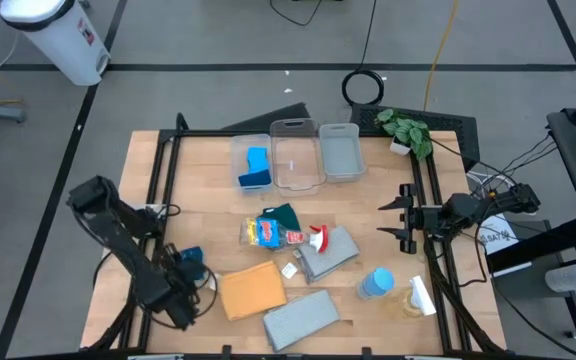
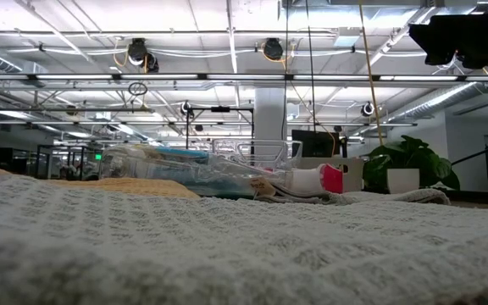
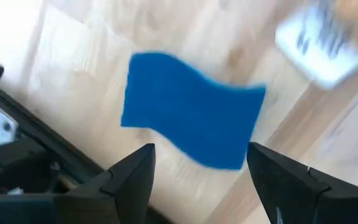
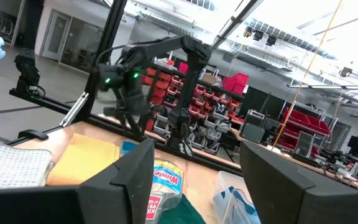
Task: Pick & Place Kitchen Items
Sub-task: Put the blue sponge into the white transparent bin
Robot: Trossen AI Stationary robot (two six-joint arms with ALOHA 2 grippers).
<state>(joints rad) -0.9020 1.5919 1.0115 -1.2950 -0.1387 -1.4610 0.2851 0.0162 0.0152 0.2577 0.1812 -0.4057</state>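
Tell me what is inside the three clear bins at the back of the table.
The left bin holds a blue sponge. The middle bin looks empty. The right bin looks empty too.

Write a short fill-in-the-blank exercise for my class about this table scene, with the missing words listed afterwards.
1. The open left gripper hovers over a loose sponge whose colour is ____.
2. Between that sponge and the nearest grey cloth lies a folded cloth coloured ____.
3. Of the three clear bins, the one holding a blue sponge is the one on the robot's ____.
4. The spray bottle lying at mid-table has a top coloured ____.

Missing words: blue; orange; left; red
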